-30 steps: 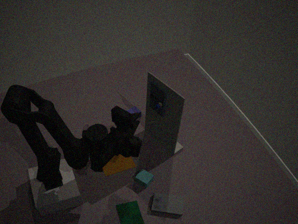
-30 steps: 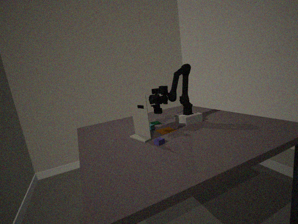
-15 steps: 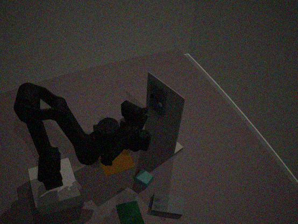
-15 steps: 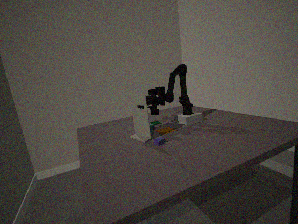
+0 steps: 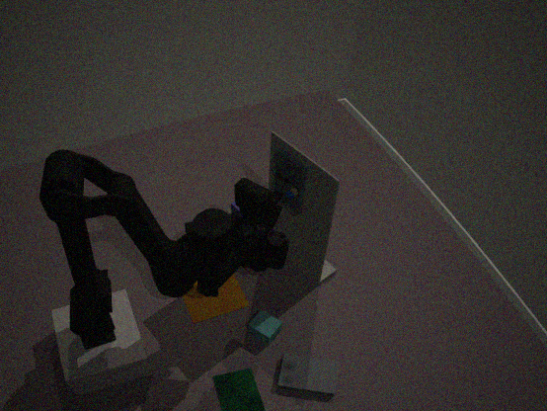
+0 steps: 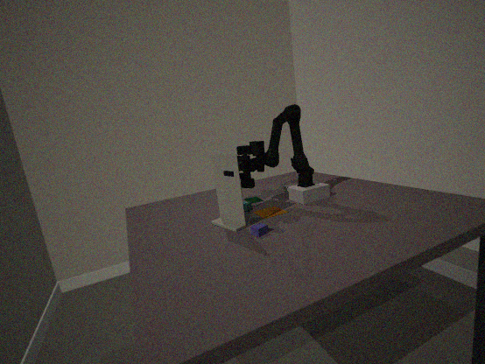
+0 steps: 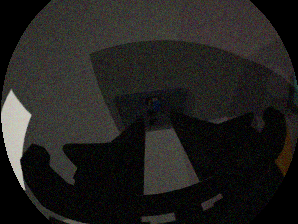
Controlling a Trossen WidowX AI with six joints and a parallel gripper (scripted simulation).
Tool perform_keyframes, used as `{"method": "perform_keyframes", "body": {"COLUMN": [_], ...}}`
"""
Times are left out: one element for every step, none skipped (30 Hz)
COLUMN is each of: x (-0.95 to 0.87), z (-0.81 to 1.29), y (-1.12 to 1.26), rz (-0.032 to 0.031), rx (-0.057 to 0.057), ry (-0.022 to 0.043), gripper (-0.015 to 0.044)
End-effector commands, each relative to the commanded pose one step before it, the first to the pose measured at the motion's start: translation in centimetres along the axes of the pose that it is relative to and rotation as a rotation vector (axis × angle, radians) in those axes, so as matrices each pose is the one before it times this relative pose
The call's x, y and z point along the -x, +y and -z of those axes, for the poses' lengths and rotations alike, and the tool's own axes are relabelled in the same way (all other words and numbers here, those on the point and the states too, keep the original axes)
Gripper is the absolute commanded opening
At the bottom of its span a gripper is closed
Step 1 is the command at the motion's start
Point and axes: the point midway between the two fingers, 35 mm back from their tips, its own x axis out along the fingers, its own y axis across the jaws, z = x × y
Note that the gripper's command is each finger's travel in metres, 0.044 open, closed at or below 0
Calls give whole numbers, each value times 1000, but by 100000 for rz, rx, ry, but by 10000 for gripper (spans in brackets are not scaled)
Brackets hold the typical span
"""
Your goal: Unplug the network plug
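The upright panel [image 5: 311, 232] [image 6: 229, 201] [image 7: 200, 65] stands in front of the gripper. A dark socket block [image 7: 129, 106] is on its near face. A small blue part, apparently the plug [image 5: 290, 196] [image 7: 156, 105], shows in it; its thin tab is too dark to make out. My gripper [image 7: 156, 117] is partly open, fingers apart with nothing between them. It points at the panel, its tips close before the plug and just below it in the wrist view. Contact cannot be told. An orange square [image 5: 217, 303] [image 6: 270, 213] and a green one [image 5: 239, 390] [image 6: 253, 199] lie flat on the table.
A teal block [image 5: 267, 326] [image 6: 247, 206] lies near the panel's foot. A grey flat block [image 5: 308, 376] lies farther toward the front. A purple block [image 6: 259, 229] lies beside the panel, mostly hidden by the arm in the top view. The arm stands on a white base [image 6: 302, 194].
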Motion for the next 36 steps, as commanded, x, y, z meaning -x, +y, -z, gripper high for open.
{"method": "perform_keyframes", "body": {"x": [-817, -158, -159, -159, -159, -160, -160, -160, -161, -161, -161, -162, -162, -162, -133, -80, -27, 0, 0, 0, 0, 0, 0, 0, 0, 0, 0, 0, 0, 0, 0, 0, 0, 10, 29, 37], "z": [-234, -38, -37, -36, -35, -34, -33, -32, -31, -31, -30, -29, -28, -27, -21, -13, -4, 0, 0, 0, 0, 0, 0, 0, 0, 0, 0, 0, 0, 0, 0, 0, 0, 3, 9, 12], "y": [-124, 1, 1, 0, 0, -1, -2, -2, -3, -3, -4, -4, -5, -5, -5, -3, -1, 0, 0, 0, 0, 0, 0, 0, 0, 0, 0, 0, 0, 0, 0, 0, 0, 0, -1, -1], "rz": [273, -13, -13, -13, -13, -13, -13, -13, -13, -13, -13, -13, -13, -13, -11, -6, -2, 0, 0, 0, 0, 0, 0, 0, 0, 0, 0, 0, 0, 0, 0, 0, 0, 1, 2, 3], "rx": [-621, 3, 3, 3, 3, 3, 2, 2, 2, 2, 2, 2, 2, 2, 2, 1, 0, 0, 0, 0, 0, 0, 0, 0, 0, 0, 0, 0, 0, 0, 0, 0, 0, 0, -1, -1], "ry": [-27, 0, 0, 0, 0, 0, 0, 0, 0, 0, 0, 0, 0, 0, 0, 0, 0, 0, 0, 0, 0, 0, 0, 0, 0, 0, 0, 0, 0, 0, 0, 0, 0, 0, 0, 0], "gripper": [156, 156, 156, 156, 156, 156, 156, 156, 156, 156, 156, 156, 156, 156, 156, 156, 156, 156, 130, 104, 77, 71, 64, 57, 51, 44, 37, 31, 24, 17, 11, 4, 0, 0, 0, 0]}}
